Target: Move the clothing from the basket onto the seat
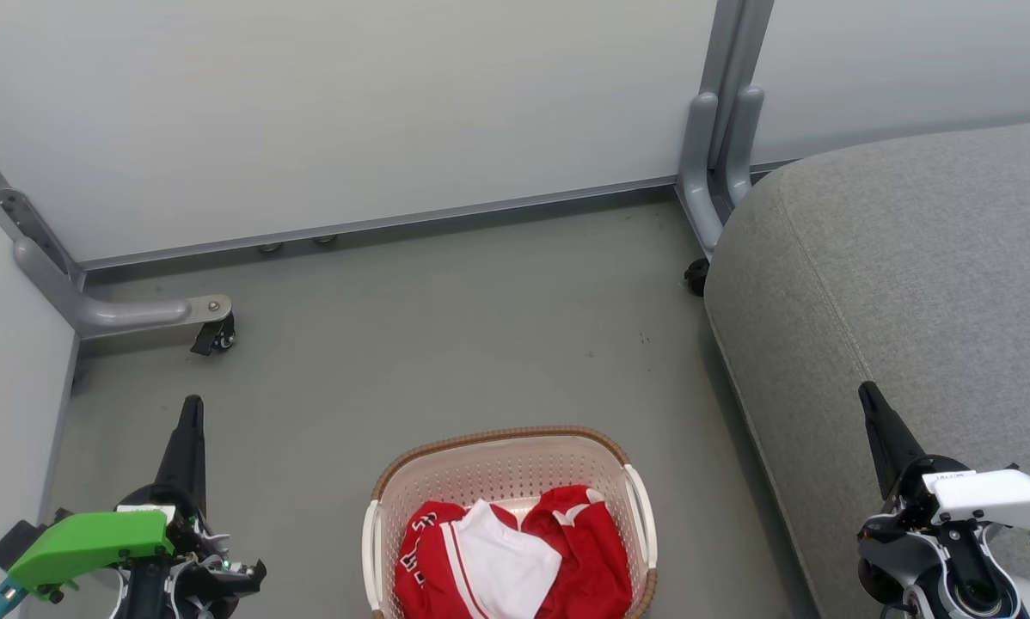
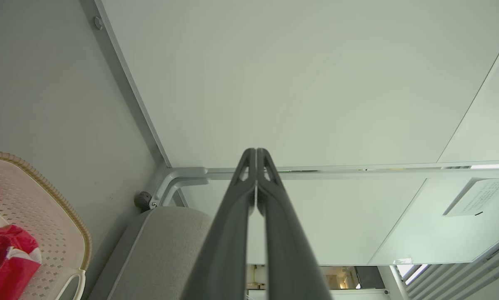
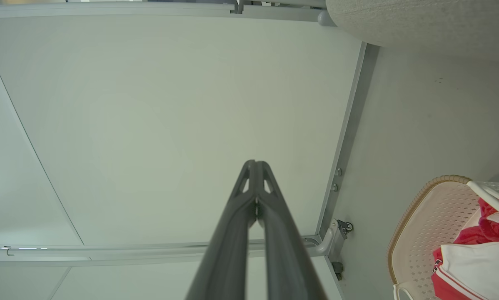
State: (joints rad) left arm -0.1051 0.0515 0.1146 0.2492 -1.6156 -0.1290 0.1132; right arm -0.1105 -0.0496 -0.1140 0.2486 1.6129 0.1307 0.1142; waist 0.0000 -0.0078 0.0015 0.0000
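Observation:
Red and white clothing [image 1: 515, 559] lies bunched inside the cream perforated basket [image 1: 502, 449], which stands on the floor at the bottom centre of the head view. The grey seat [image 1: 902, 284] fills the right side, its edge a short way right of the basket. My left gripper [image 1: 192, 406] is shut and empty, well left of the basket, fingers pointing at the wall. My right gripper [image 1: 866, 391] is shut and empty over the seat's left part. The wrist views show the shut left gripper [image 2: 255, 151], shut right gripper [image 3: 254, 162], basket [image 2: 49, 216] [image 3: 424, 216], clothing [image 2: 8, 258] [image 3: 478, 258] and seat [image 2: 166, 246] [image 3: 424, 21].
Pale partition panels [image 1: 352, 112] stand behind and to the left, on grey metal feet with castors [image 1: 214, 335] [image 1: 696, 275]. Bare grey floor [image 1: 446, 344] lies between the basket and the panels.

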